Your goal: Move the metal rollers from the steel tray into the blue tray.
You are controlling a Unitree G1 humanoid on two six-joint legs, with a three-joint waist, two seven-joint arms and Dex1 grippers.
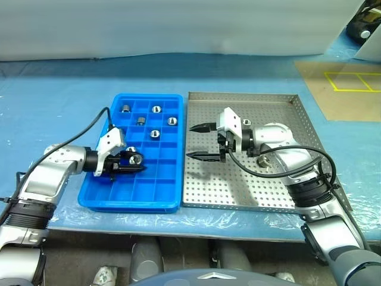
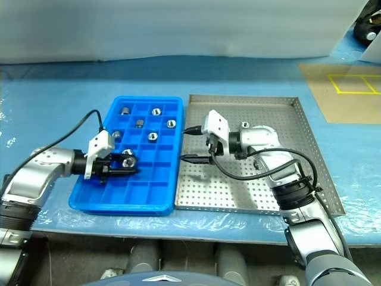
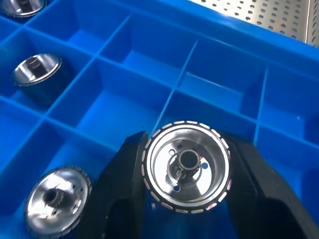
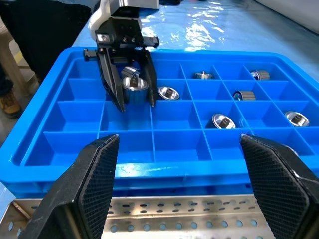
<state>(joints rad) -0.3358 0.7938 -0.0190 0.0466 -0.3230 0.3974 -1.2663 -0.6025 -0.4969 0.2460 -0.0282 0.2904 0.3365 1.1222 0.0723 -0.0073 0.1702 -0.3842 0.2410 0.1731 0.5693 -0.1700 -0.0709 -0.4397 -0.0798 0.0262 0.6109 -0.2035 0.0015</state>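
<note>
Already a good part of the job looks done: the blue tray (image 1: 168, 205) has several metal rollers (image 1: 155, 109) sitting in its little boxes, most of them up near its far edge, and one more lies in a box near its middle, right beside the left gripper (image 1: 132, 162). That gripper's black fingers squeeze another shiny roller (image 3: 187, 167) from both sides and hold it low over an empty box near the middle, so I think this one is about to be put down. The right gripper (image 1: 201, 142) holds nothing; its fingers stand wide apart over the left edge of the steel tray (image 1: 244, 98), pointing at the blue tray. At least one roller (image 1: 264, 159) still lies in the steel tray, partly hidden under the right arm, so some work is left.
</note>
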